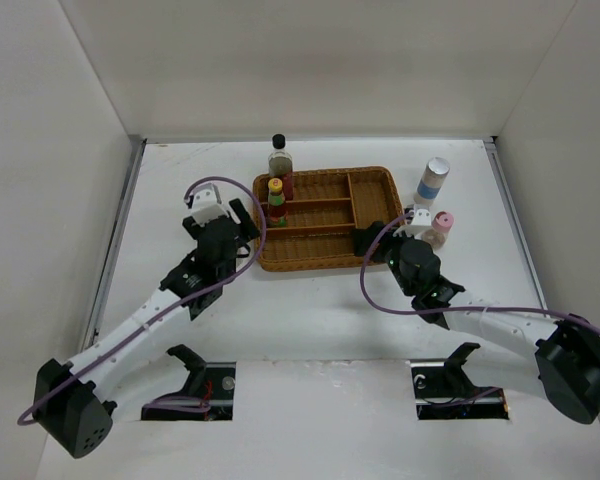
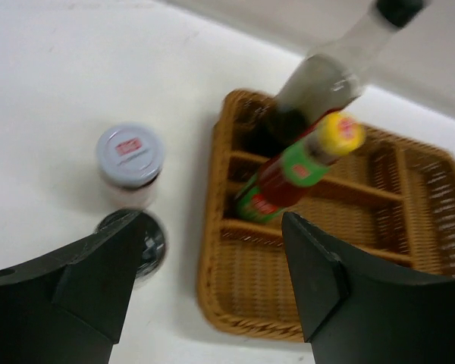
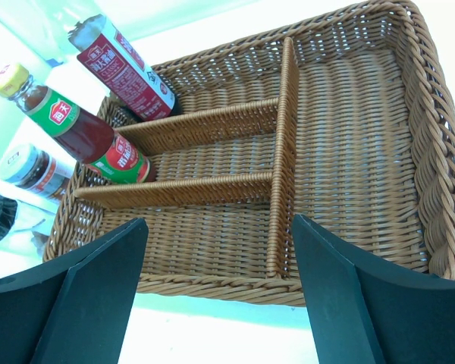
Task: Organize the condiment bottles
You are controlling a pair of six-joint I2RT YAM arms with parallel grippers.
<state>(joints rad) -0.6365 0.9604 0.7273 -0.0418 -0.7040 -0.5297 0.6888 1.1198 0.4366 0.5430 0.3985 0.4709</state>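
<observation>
The tall clear black-capped bottle (image 1: 279, 160) stands in the back-left slot of the wicker tray (image 1: 370, 215). The red yellow-capped sauce bottle (image 1: 277, 200) stands in the middle-left slot. My left gripper (image 1: 242, 228) is open and empty at the tray's left edge. In the left wrist view its gap (image 2: 212, 227) faces the tray's near-left corner; the lavender-lidded jar (image 2: 129, 163) and the dark squat bottle (image 2: 148, 243) stand on the table left of the tray. My right gripper (image 1: 372, 243) is open and empty at the tray's front edge (image 3: 218, 227). The pink-lidded jar (image 1: 440, 228) and the white blue-banded cylinder (image 1: 432, 180) stand right of the tray.
The tray's near-left slot and its large right compartment (image 3: 356, 144) hold nothing. White walls enclose the table on the left, back and right. The lavender jar and dark bottle are hidden under my left arm in the top view.
</observation>
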